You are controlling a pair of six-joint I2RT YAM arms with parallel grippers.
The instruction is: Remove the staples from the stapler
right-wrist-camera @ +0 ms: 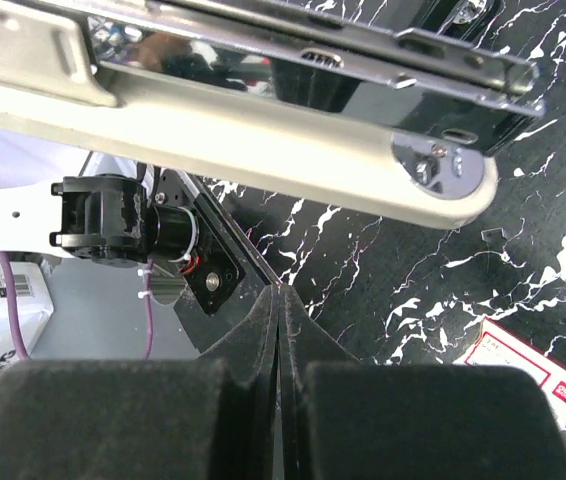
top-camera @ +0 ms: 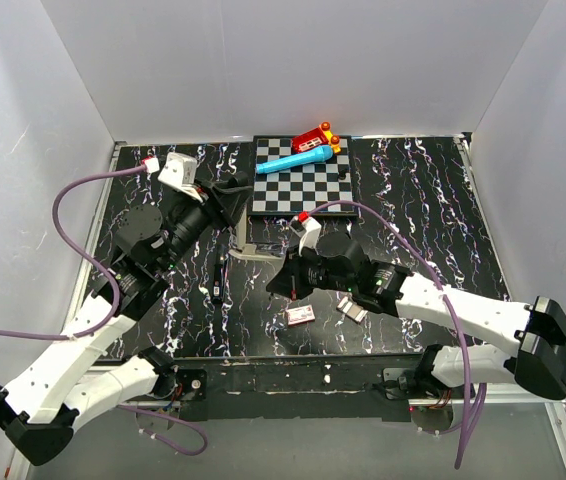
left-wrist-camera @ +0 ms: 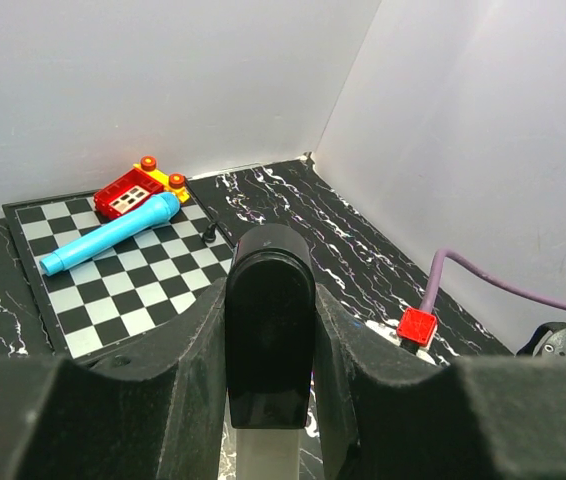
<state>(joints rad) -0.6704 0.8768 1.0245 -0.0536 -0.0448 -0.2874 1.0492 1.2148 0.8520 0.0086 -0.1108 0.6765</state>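
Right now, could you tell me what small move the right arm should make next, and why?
Probably raise the shut right gripper toward the stapler, into its open magazine. The left gripper clamps the stapler with its metal rail exposed; the right tips sit close by, holding nothing.
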